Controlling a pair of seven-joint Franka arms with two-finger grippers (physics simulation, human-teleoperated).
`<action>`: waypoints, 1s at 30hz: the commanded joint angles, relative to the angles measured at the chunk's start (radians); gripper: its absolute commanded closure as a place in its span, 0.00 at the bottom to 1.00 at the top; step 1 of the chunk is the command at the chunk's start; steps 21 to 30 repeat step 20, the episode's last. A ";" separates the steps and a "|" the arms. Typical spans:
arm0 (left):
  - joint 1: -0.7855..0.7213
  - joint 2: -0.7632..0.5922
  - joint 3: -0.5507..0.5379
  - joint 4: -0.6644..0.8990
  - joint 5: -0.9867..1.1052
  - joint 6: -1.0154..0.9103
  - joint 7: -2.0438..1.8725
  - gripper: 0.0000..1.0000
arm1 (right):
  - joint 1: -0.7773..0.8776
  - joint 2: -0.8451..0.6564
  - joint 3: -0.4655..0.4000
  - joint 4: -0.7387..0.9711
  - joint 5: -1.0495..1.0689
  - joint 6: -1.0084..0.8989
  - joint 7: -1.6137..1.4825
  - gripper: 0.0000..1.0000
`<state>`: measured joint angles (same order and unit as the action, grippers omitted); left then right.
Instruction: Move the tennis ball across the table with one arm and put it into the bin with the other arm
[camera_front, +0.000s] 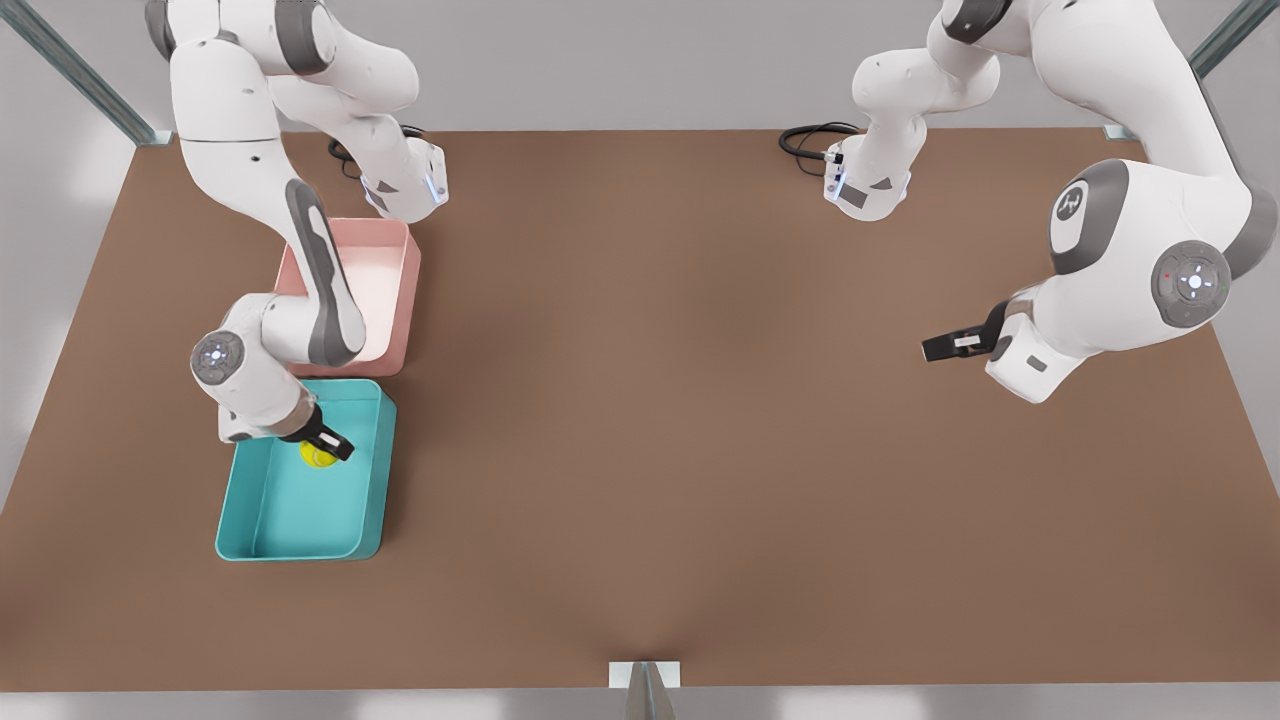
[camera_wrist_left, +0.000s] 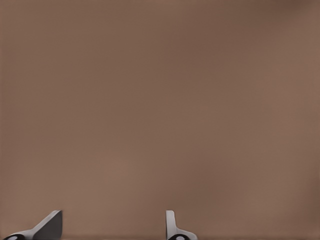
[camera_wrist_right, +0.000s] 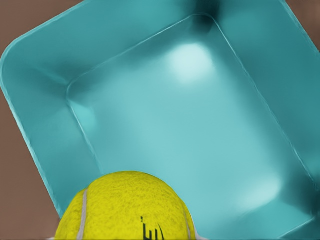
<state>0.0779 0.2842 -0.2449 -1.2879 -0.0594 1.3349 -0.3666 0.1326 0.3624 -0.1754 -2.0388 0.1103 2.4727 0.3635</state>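
- The tennis ball (camera_front: 319, 455) sits between the fingers of the right gripper (camera_front: 325, 447), which is clenched on it and hangs directly over the teal bin (camera_front: 262, 522), near the bin's far end in the front view.
- In the right wrist view the tennis ball (camera_wrist_right: 131, 207) lies close under the camera with the bin's bare floor (camera_wrist_right: 200, 135) straight beyond it, so the ball should fall inside the walls rather than on a rim.
- Whether the ball touches the floor yet cannot be told; it looks slightly above it.
- The left gripper (camera_front: 950, 346) waits well apart, toward the front view's right, over bare table (camera_front: 660, 400); its fingers (camera_wrist_left: 50, 226) stand released, with nothing between them.
- A pale pink tray (camera_front: 395, 290) lies just beyond the bin, their ends almost touching; the release point is inside the bin's teal wall.
- The brown table is flat and open around the bin, with grey walls behind.
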 joint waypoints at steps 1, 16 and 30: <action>-0.001 -0.002 -0.002 0.001 0.001 -0.002 -0.020 0.00 | -0.024 0.026 -0.001 0.012 -0.003 -0.083 -0.525 0.00; -0.003 -0.002 -0.004 -0.002 0.003 -0.028 -0.018 0.00 | 0.033 -0.143 0.045 0.642 -0.092 -1.081 -0.333 0.00; -0.015 0.012 -0.005 -0.005 0.000 -0.060 -0.023 0.00 | -0.036 -0.280 0.113 0.537 -0.098 -1.066 -0.290 0.00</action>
